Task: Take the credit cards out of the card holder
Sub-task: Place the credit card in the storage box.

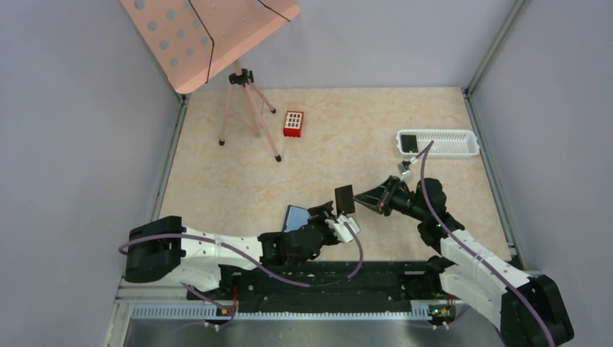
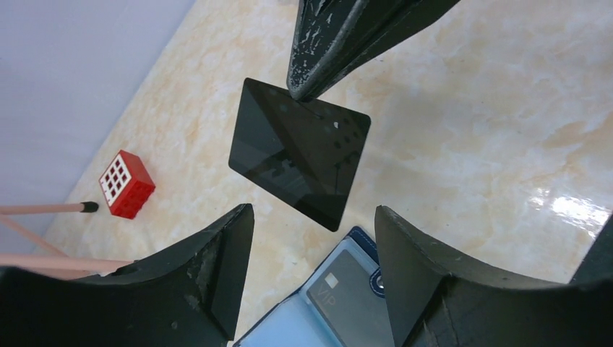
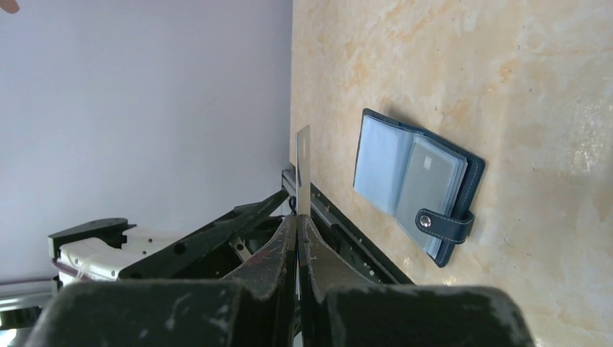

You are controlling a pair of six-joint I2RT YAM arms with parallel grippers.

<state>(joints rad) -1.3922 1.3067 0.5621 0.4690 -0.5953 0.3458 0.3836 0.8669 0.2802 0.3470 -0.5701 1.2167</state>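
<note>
Black credit card [image 1: 344,199] in air above bench [image 1: 361,123], one edge clamped in right gripper [image 1: 361,201]. Card holder [image 1: 295,217] open flat on bench at 7 o'clock of card, grey card [image 3: 428,179] in pocket. Left gripper [image 1: 336,220] above holder, fingers apart, gripping nothing.

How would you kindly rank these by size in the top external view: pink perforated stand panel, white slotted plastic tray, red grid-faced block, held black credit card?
1. pink perforated stand panel
2. white slotted plastic tray
3. Unranked: red grid-faced block and black credit card look alike; the card is nearer the camera.
</note>
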